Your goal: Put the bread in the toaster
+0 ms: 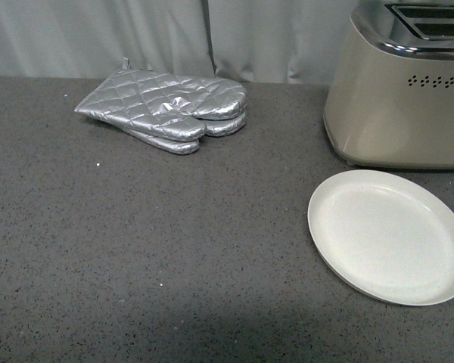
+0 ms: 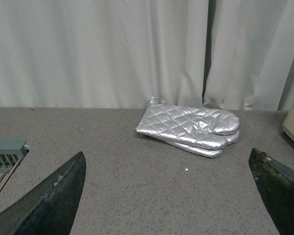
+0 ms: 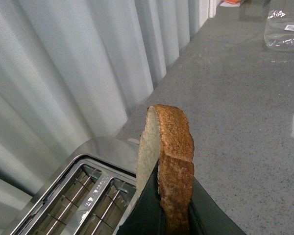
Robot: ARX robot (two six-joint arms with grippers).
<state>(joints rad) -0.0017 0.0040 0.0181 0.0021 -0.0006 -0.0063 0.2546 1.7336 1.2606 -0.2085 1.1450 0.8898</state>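
Nearest the robot in the front view, at about four o'clock, the white plate (image 1: 390,236) lies bare on the grey counter (image 1: 136,249). The bread (image 3: 174,161) is not on it. It is up in the right gripper (image 3: 176,218), whose dark fingers are clamped on the slice's lower part, so the pick-up looks done. Just beyond the plate, at about two o'clock, stands the toaster (image 1: 397,113). The right wrist view shows its two long slots, and as far as they show, both are empty. What is left is the main part: line the slice up with a slot, lower it in and let go.

The slice is held on edge with its rounded crust end away from the fingers, close to the toaster's chrome top but clear of it, not yet over a slot. The left gripper (image 2: 166,196) hangs low over the counter, its fingers spread wide with nothing between them. It faces the silver oven mitts (image 1: 166,110), which lie farthest back at about eleven o'clock. Neither arm shows in the front view.
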